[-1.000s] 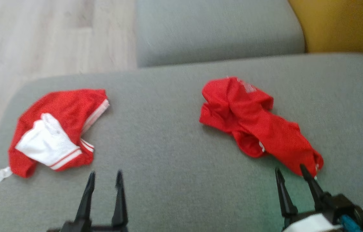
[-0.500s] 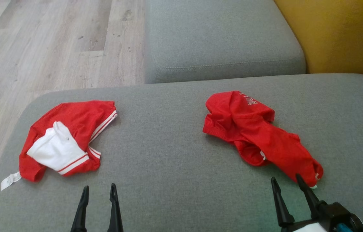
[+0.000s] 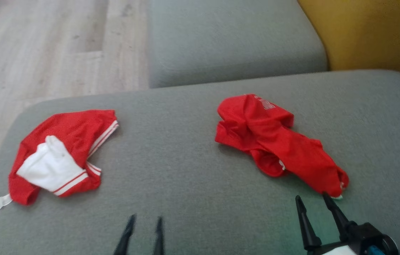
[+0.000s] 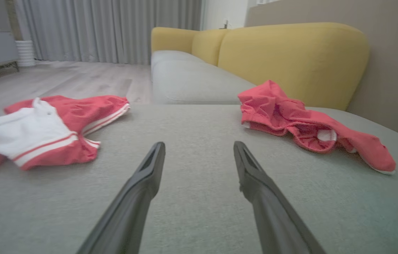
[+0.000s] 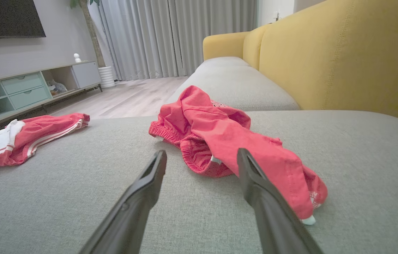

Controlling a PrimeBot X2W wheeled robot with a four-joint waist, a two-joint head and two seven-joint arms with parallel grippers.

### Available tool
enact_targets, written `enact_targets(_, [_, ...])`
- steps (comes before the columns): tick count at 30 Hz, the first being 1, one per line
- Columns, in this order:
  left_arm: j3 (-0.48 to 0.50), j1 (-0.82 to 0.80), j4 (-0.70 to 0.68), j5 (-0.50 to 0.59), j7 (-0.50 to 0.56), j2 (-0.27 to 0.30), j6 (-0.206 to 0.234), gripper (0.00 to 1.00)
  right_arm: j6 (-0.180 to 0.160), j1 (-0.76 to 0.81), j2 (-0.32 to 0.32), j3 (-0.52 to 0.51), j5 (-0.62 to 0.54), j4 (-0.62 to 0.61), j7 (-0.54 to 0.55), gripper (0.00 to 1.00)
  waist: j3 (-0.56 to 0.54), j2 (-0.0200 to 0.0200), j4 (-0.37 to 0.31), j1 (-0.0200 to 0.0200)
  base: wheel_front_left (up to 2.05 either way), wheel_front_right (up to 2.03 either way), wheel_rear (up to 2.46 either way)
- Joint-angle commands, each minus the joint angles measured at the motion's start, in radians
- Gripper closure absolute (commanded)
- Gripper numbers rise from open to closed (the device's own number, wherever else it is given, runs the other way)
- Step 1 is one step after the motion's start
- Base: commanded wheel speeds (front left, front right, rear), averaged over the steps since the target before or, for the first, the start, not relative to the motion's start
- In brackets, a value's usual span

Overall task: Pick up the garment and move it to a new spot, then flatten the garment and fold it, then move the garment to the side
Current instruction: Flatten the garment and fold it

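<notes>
**Red garment (image 3: 278,145) crumpled on grey cushion (image 3: 185,177)**

The red garment is seen on the cushion's right part. The right gripper (image 3: 311,197) is held spread and empty, with one fingertip just beside the garment's near end. The left gripper (image 3: 145,219) is likewise spread and empty above the cushion's near edge. A red-and-white garment (image 3: 56,156) is laid on the cushion's left part.
</notes>
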Motion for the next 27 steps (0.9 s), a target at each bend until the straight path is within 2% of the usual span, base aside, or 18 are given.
enact_targets(1, [-0.007,-0.115,-0.005,-0.011,-0.009,-0.009,-0.013,0.0,0.004,-0.035,-0.005,0.03,-0.007,-0.034,-0.004,0.0,0.03,0.0,-0.035,0.0001,0.0,0.0,0.0])
enact_targets(9, [-0.205,-0.369,0.203,-0.019,-0.01,-0.009,-0.056,0.0,0.004,-0.085,-0.005,0.039,-0.006,-0.057,-0.004,0.0,0.149,0.0,-0.167,0.0001,0.0,0.0,0.0])
enact_targets(17, [-0.352,-0.643,0.372,-0.052,-0.01,-0.009,-0.078,0.0,0.004,-0.17,-0.005,0.052,0.033,-0.11,-0.004,0.0,0.324,0.0,-0.302,0.0001,0.0,0.0,0.0])
enact_targets(23, [-0.464,-0.777,0.489,-0.104,-0.01,-0.009,-0.107,0.0,0.004,-0.206,-0.005,0.08,0.063,-0.125,-0.004,0.0,0.393,0.0,-0.373,0.0001,0.0,0.0,0.0])
enact_targets(27, [-0.511,-0.822,0.529,-0.14,-0.01,-0.009,-0.106,0.0,0.004,-0.217,-0.005,0.091,0.075,-0.13,-0.004,0.0,0.414,0.0,-0.398,0.0001,0.0,0.0,0.0])
